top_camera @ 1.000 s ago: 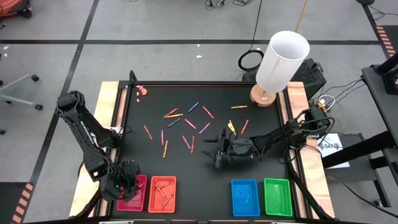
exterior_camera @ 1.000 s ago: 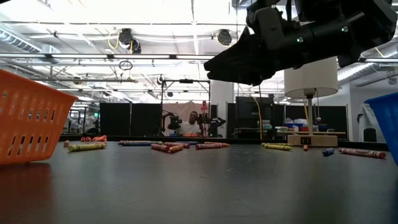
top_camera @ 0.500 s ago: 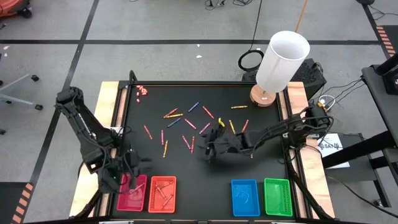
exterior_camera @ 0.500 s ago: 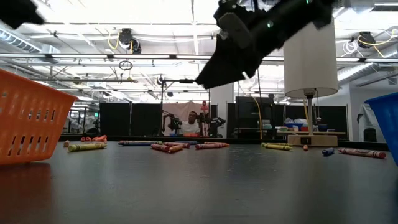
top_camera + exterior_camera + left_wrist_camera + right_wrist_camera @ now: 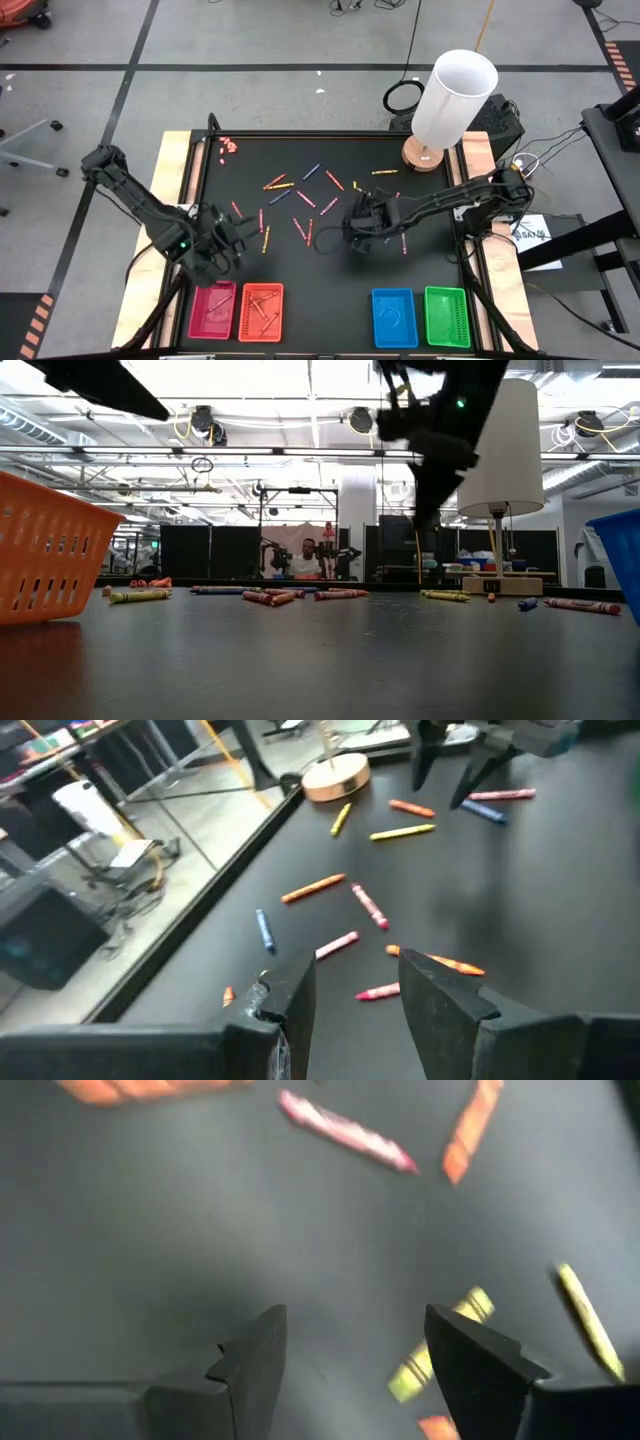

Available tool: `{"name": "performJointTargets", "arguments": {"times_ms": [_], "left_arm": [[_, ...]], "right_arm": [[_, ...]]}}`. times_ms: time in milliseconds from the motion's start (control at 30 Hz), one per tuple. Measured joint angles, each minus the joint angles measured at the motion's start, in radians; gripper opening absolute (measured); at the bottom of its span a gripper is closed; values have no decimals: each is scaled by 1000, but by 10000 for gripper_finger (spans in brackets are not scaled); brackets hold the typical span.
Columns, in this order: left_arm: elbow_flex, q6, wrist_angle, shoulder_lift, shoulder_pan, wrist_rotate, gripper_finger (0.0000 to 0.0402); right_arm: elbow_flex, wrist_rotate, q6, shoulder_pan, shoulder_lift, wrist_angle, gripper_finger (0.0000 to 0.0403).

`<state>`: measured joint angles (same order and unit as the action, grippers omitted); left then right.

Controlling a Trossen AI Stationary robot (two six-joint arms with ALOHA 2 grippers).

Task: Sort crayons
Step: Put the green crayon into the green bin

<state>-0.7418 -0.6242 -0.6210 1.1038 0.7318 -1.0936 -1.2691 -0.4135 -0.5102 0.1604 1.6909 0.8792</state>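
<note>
The crayons (image 5: 305, 199) lie scattered over the middle and far part of the black table (image 5: 420, 270), loose and mostly apart from one another, in red, pink, orange, blue and yellow; taking the table centre as the dial in the high view, most sit between about 10 and 2 o'clock. The right end effector (image 5: 352, 228) hangs just above the mat near the centre, at about 3 o'clock of the nearest pink and red sticks, its fingers spread wide with nothing between them; in the right wrist view a yellow crayon (image 5: 438, 1346) lies on the mat just beside the inner edge of one finger, and a pink crayon (image 5: 345, 1130) and an orange one (image 5: 470, 1129) lie farther ahead. The left end effector (image 5: 232, 240) is over the mat at about 8 o'clock, beyond the pink tray (image 5: 212, 309) and beside a yellow crayon (image 5: 266, 239); its fingers stand partly apart and hold nothing, as the left wrist view shows. Along the near edge, from 7 to 5 o'clock, stand the pink tray, an orange tray (image 5: 261, 311), a blue tray (image 5: 394, 317) and a green tray (image 5: 447, 316). A white-shaded lamp (image 5: 452, 98) stands at about 1 o'clock, at the far right corner.
</note>
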Motion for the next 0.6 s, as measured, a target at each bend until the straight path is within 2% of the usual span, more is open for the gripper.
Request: {"name": "performJointTargets", "arguments": {"times_ms": [67,233,400,600], "left_arm": [[0,40,28,0,-30,51,143],[0,138,120,2,-78,178,143],[0,191,170,25,-87,184,143],[0,187,173,62,-99,184,143]], "right_arm": [[19,3,18,-11,-1,8,221],[109,56,77,-44,-1,-98,221],[188,44,78,-106,-1,-170,221],[260,25,31,-176,-1,-187,215]]}}
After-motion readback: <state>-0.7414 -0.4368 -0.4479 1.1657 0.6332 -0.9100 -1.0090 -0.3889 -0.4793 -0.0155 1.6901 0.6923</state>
